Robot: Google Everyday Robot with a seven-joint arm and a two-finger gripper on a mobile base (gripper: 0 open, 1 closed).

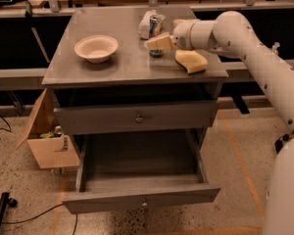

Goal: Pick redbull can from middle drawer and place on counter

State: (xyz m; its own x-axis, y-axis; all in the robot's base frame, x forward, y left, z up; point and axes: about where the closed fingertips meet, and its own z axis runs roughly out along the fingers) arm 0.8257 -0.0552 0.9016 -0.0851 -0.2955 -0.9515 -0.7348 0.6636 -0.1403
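The redbull can stands upright on the counter, at its back right. Its silver top and blue body show above my gripper, and its dark base shows just below. The gripper reaches in from the right and is open around the can's middle, with a cream finger across the can's front. The middle drawer is pulled open below, its grey box bare, with a narrow front panel and a small knob.
A whitish bottle lies just left of the can. A yellow sponge lies to the can's right and a cream bowl on the counter's left. The taller-fronted drawer is closed. A cardboard box stands on the floor at the left.
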